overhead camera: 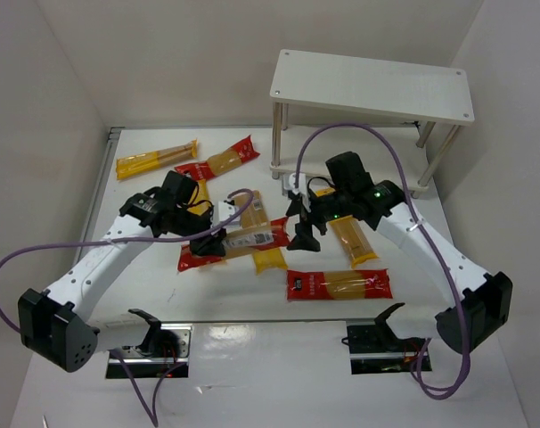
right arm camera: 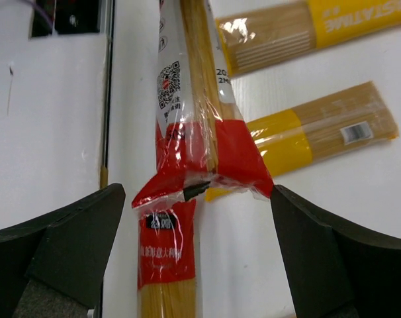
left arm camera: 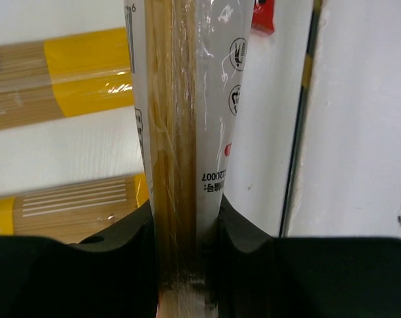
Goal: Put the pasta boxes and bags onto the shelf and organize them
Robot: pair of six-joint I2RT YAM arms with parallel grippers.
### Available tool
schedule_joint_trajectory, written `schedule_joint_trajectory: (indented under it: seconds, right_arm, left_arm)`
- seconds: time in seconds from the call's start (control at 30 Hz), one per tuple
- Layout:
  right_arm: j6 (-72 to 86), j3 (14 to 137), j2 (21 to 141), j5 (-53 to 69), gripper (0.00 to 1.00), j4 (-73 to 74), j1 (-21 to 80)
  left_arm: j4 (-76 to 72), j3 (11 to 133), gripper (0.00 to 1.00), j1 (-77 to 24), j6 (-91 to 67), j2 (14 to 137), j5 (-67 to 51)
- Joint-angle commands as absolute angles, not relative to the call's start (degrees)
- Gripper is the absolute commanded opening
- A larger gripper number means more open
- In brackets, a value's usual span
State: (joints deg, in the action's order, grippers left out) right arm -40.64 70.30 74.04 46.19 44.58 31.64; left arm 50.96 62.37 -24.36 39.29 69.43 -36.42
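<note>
My left gripper (overhead camera: 208, 242) (left arm camera: 185, 232) is shut on the left part of a red pasta packet (overhead camera: 252, 239) (left arm camera: 184, 119), whose clear back shows pale spaghetti. The packet's red right end (right arm camera: 204, 156) lies between the wide-apart fingers of my open right gripper (overhead camera: 301, 227) (right arm camera: 197, 218); neither finger touches it. Another red packet (overhead camera: 339, 283) (right arm camera: 166, 265) lies flat toward the front. The shelf (overhead camera: 372, 85) stands at the back right, its top board bare.
A yellow packet (overhead camera: 154, 160) and a red one (overhead camera: 218, 162) lie at the back left. Three more yellow packets (overhead camera: 270, 259) (overhead camera: 352, 239) lie mid-table, partly under the held packet and the right arm. The table's left rail (overhead camera: 101, 187) and white walls bound the space.
</note>
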Motion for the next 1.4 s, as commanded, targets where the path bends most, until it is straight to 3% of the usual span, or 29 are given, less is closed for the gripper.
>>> schedule_joint_trajectory:
  seconds: [0.0,0.23,0.5,0.9,1.37]
  right_arm:
    - [-32.62,68.74,69.18,52.62,0.99,33.77,26.13]
    - [-23.55,66.62,69.95,61.69,0.99,24.62,19.08]
    - [-20.04,64.78,72.33,62.84,0.99,19.52,18.54]
    - [-20.65,68.46,76.90,63.37,0.99,20.12,18.54]
    - [-31.11,72.69,77.34,61.70,0.99,31.28,17.49]
  left_arm:
    - [48.86,66.27,0.00,-21.45,42.01,67.06,-52.26]
    - [47.20,68.12,0.00,-18.81,40.09,71.10,-62.39]
    - [34.73,68.64,0.00,-18.28,28.93,72.51,-67.05]
    - [24.17,74.87,0.00,-18.28,15.03,78.48,-63.64]
    - [28.83,74.71,0.00,-18.28,21.26,79.19,-60.21]
